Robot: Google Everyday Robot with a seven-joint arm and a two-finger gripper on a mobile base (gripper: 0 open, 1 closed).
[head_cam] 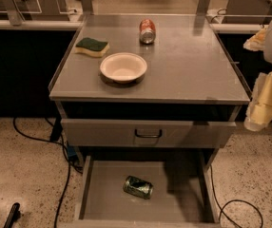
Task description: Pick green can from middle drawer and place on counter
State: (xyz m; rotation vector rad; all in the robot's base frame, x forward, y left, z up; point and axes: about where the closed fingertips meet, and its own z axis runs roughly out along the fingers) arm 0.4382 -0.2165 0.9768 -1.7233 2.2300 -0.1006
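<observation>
The green can (138, 186) lies on its side on the flat grey floor of the open middle drawer (102, 198), near the drawer's centre. The counter (188, 65) is the broad grey steel cabinet top above it. My gripper (261, 109) hangs at the right edge of the view, pale and cream-coloured, beside the counter's front right corner. It is well above and to the right of the green can and touches nothing.
On the counter lie a red-and-silver can (147, 31) on its side at the back, a green-and-yellow sponge (92, 46) at the left, and a white bowl (123, 67) near the front. A grey drawer front with a black handle (148, 133) sits above the open drawer. Cables (236, 208) run on the floor.
</observation>
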